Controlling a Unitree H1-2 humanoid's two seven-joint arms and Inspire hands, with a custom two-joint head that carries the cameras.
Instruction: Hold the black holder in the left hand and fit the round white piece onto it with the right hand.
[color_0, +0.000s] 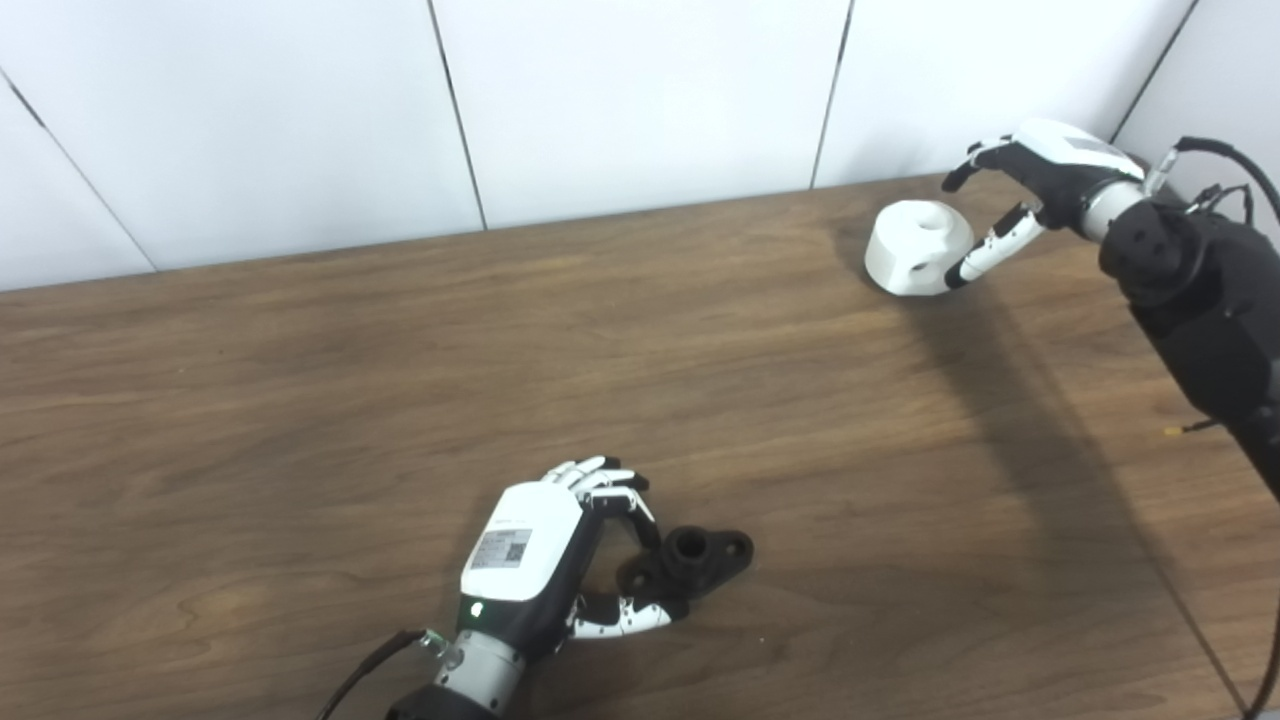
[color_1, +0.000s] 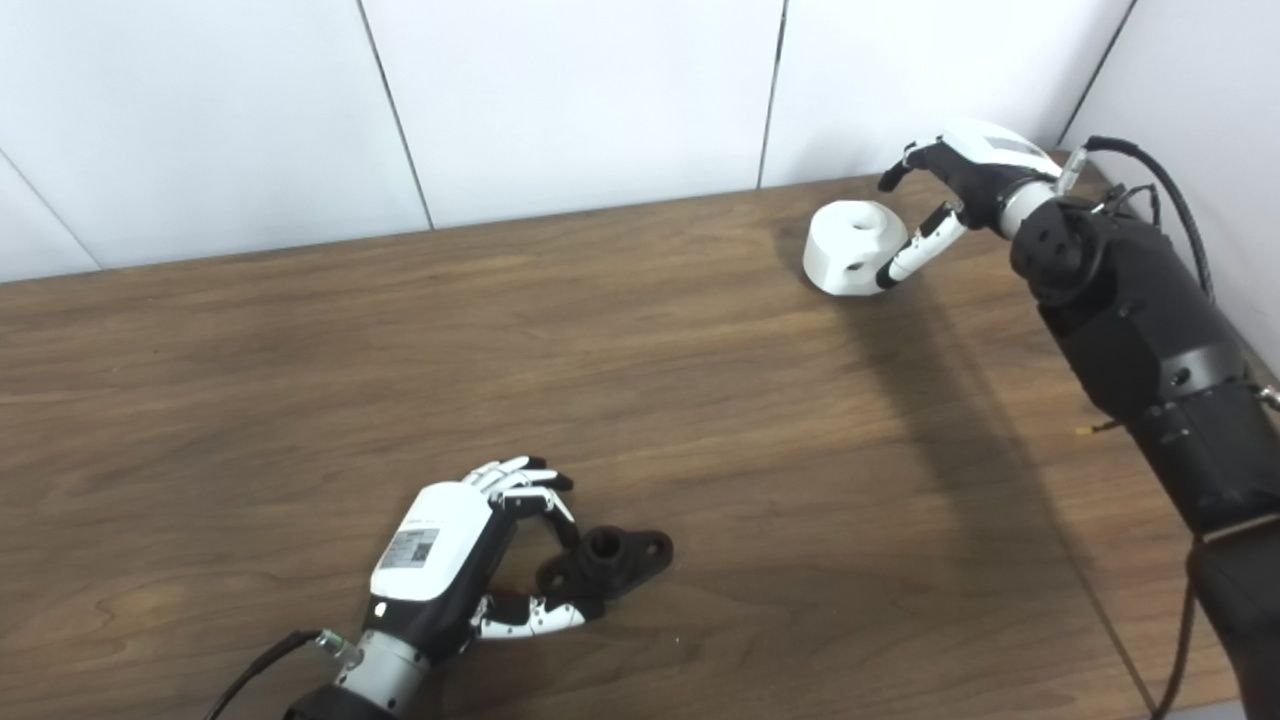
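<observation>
The black holder (color_0: 692, 560) lies flat on the wooden table (color_0: 300, 400) near the front, a short tube rising from a plate with holes. My left hand (color_0: 545, 555) sits just left of it, fingers curled around its near end and the thumb beneath, not clearly clamped. The round white piece (color_0: 916, 246) rests on the table at the far right, tilted a little. My right hand (color_0: 1030, 190) is open beside it, its thumb touching the piece's right side and its fingers arched above and behind.
White wall panels (color_0: 640, 100) stand directly behind the table's far edge. The right forearm (color_0: 1200, 310) with its cables stretches over the table's right side. Bare wood lies between the two hands.
</observation>
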